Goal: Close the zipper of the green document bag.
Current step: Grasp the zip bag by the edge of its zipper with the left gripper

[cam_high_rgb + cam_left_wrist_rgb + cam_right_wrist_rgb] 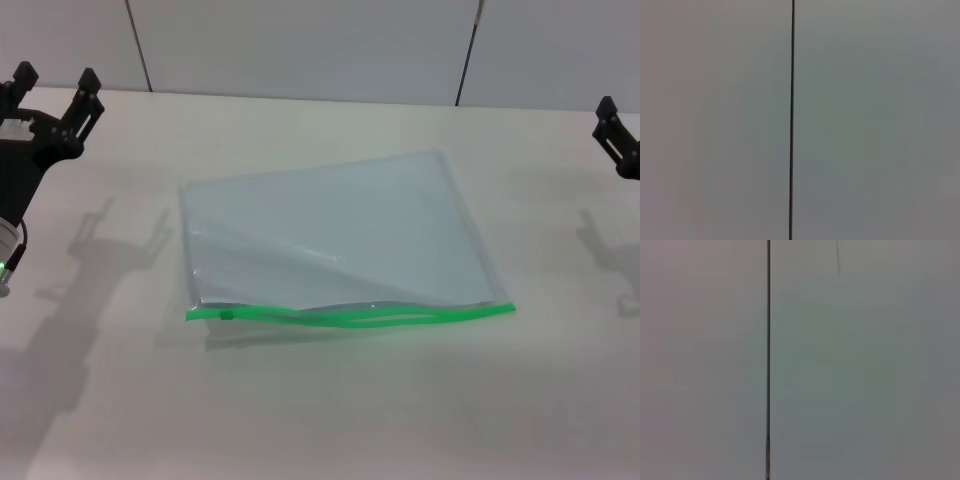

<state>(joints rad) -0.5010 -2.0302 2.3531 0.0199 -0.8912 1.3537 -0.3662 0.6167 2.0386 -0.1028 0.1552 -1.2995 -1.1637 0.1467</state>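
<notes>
The green document bag, a flat rectangular pouch of translucent pale bluish-white plastic, lies slightly askew at centre of a smooth matte off-white desk. Its film is creased, w/ a diagonal fold running across the near-left portion. The zipper, a thin bright-green plastic strip, runs along the pouch's near long edge; the strip bows and parts midway, its two tracks visibly separated. The small darker-green slider sits near the strip's end on the left-hand side.

The left hand, black and angular, hangs above the desk's far-left corner, its two fingers spread wide apart, empty; the pouch lies well off to its right and nearer the robot. The right hand shows only partly at the frame's edge, well apart from the pouch's right side; it is spread wide open.

Both wrist views show only a plain pale grey wall panel split by a thin dark vertical seam.
</notes>
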